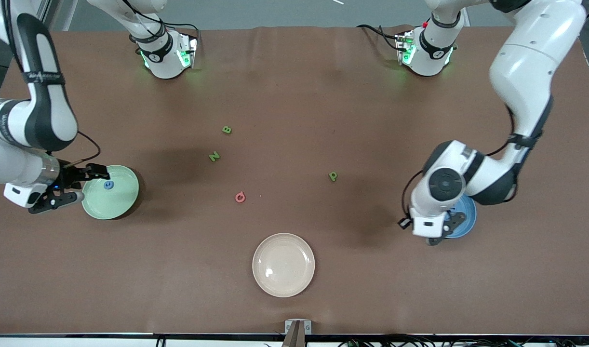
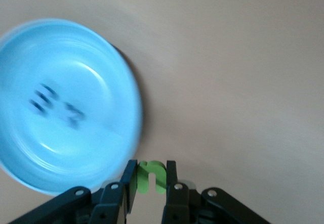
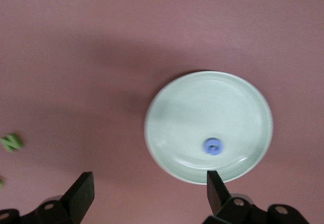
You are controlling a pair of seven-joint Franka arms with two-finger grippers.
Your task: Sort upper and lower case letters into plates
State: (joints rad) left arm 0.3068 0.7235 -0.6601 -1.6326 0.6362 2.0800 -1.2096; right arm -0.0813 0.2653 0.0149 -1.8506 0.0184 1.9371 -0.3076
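Observation:
My left gripper [image 2: 151,172] is shut on a small green lower-case n [image 2: 152,177], held over the table just off the rim of the blue plate [image 2: 20,148]. Two dark blue letters [image 2: 55,105] lie in that plate. In the front view the left gripper [image 1: 440,236] is mostly hidden under its wrist at the blue plate [image 1: 472,214]. My right gripper [image 3: 149,178] is open and empty beside the mint green plate [image 3: 167,107], which holds one blue letter [image 3: 213,146]. From the front, the right gripper [image 1: 88,184] hangs at the mint plate's [image 1: 123,202] rim.
Loose on the brown table lie a green B [image 1: 227,129], a green N [image 1: 214,156], a green P [image 1: 333,176] and a red-pink letter [image 1: 240,196]. A cream plate [image 1: 275,286] sits nearest the front camera, mid-table. The arm bases stand along the table's edge farthest from the camera.

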